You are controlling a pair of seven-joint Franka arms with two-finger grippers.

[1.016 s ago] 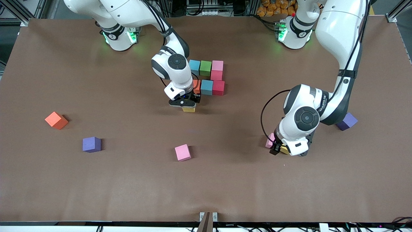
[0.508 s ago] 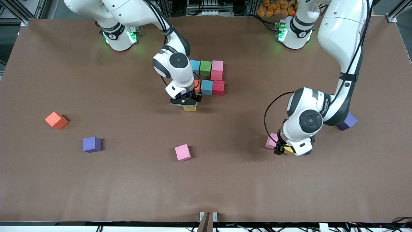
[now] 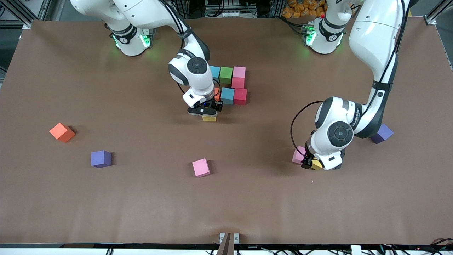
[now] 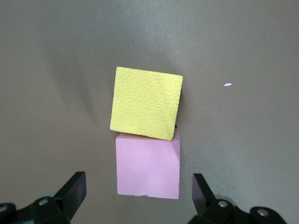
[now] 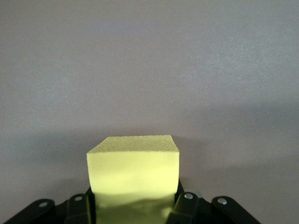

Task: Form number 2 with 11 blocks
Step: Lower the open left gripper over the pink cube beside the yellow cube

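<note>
Front view: your right gripper, clamped on a yellow cube, has crept toward the part-built 2 at upper centre, nearly at the orange cube's side. At lower right, your left gripper, fingers wide and empty, has drifted over the touching yellow and pink pair, matte pebbled foam, square-edged.

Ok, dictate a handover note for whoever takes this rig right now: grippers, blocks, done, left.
Right gripper: shut on a yellow block, just in front of the partial number 2.
Left gripper: open, over a touching yellow block and pink block.
Done: seven blocks placed; orange one mostly hidden.
Left: set the held yellow, then add three more; loose orange block and pink block wait. Skip the purple cubes.
</note>
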